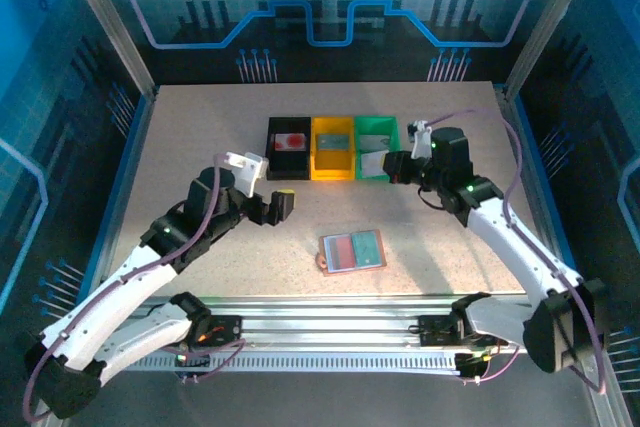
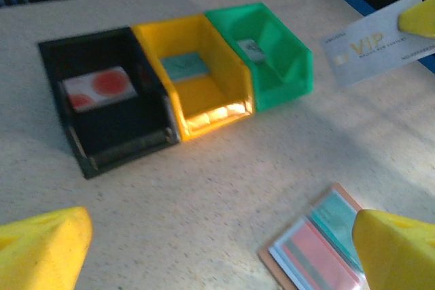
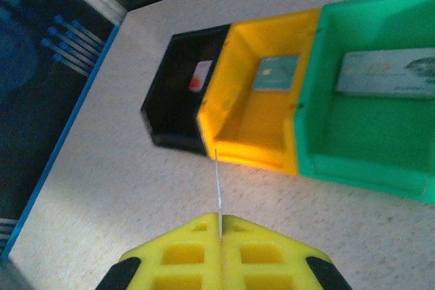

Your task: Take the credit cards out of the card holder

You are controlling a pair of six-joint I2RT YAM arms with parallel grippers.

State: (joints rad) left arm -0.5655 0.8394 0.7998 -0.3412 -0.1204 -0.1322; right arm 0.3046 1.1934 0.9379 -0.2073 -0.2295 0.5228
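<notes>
Left end effector [image 2: 217, 263] is hanging above the bare middle of the table [image 1: 200, 137]. Its two yellow fingers [image 2: 41, 252] are spreading wide, gripping nothing and touching nothing. Right end effector [image 3: 219, 225] is hovering near the front right corner of the green bin [image 1: 377, 121]. Its fingers are pressing together and pinching a pale card [image 2: 370, 49] lettered VIP. From the right wrist, that card is showing edge-on as a thin line rising out of the closed fingers.

The wallet [image 1: 352, 269] is lying open and flat on the table between the two arms, closer to the near edge than to the bins. A red card [image 1: 341, 250] and a teal card [image 1: 367, 247] are sitting side by side in it. Bare table is lying all around the wallet, including a wide strip between it and the bins, and more on the left as far as the blue side rail.

The black bin [image 1: 272, 152], yellow bin [image 1: 316, 147] and green bin are standing in a row, walls touching, at the far middle of the table. Open table is lying on either side of the row. A white card with red spots [image 2: 98, 86] is resting in the black bin, a bluish card [image 2: 185, 66] in the yellow one, and a grey card [image 3: 391, 73] in the green one.
</notes>
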